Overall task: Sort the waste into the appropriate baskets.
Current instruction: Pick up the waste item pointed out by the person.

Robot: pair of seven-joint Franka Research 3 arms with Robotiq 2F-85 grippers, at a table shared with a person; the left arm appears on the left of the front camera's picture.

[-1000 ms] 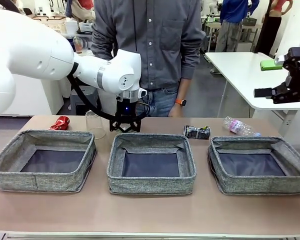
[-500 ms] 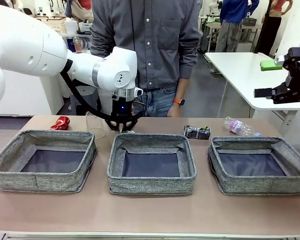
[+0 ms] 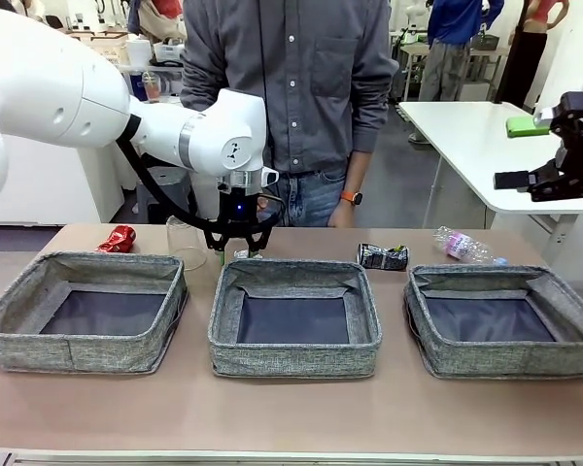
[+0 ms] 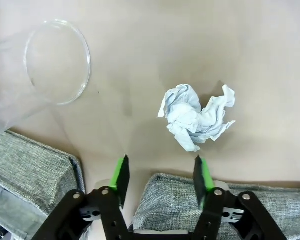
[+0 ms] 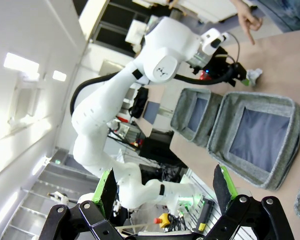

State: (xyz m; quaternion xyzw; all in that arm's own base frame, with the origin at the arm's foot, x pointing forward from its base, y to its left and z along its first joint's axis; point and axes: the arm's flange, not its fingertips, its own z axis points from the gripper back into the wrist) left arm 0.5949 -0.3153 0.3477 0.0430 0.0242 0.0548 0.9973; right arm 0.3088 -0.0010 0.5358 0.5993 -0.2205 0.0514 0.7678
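Two fingers of the left claw (image 4: 161, 164) stand spread and empty over the table (image 4: 140, 60), behind the middle basket (image 3: 293, 361). The crumpled tissue (image 4: 196, 117) lies loose just beyond them, off-centre toward one finger. The right claw (image 5: 165, 174), also spread, hangs well apart.

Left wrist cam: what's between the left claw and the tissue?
Nothing. In the left wrist view, bare tabletop separates the open left claw from the crumpled tissue. The middle basket's rim lies back of the fingertips, nearer the camera.
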